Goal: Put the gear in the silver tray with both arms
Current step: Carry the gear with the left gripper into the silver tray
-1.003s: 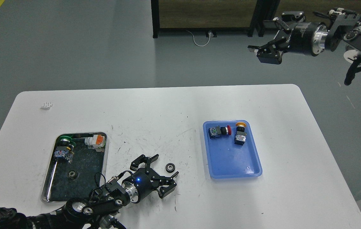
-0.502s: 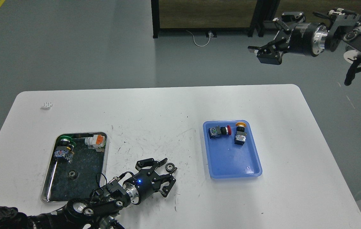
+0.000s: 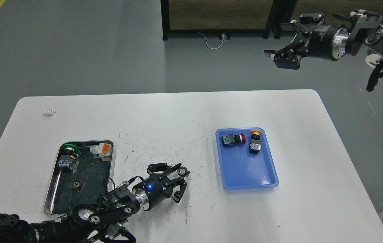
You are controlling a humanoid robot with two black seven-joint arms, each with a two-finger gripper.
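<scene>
My left arm (image 3: 87,216) comes in low from the bottom left corner and reaches across the white table (image 3: 178,114), its wrist tilted so that my left gripper (image 3: 180,175) points up and to the right; the fingers are drawn in narrow around a small black gear (image 3: 182,171), which sits at the fingertips between them, held just off or barely on the tabletop, I cannot tell which; my right arm (image 3: 380,40) hangs high at the upper right, well beyond the far edge of the table, with my right gripper (image 3: 284,57) pointing left, its jaws spread and nothing between them.

The gear in my left grip lies to the right of the silver tray (image 3: 54,199), apart from its rim and between it and the blue tray (image 3: 245,175); the silver tray holds a second small gear (image 3: 77,185) on its dark bottom, a green-capped switch (image 3: 67,158) at its far left and an orange and white part (image 3: 101,149) at its far right corner; the blue tray holds a red-capped button (image 3: 232,139) lying on its side and a yellow-capped button (image 3: 254,141) next to it, both at the far end; a small white piece (image 3: 49,111) lies alone near the far left corner of the table.
</scene>
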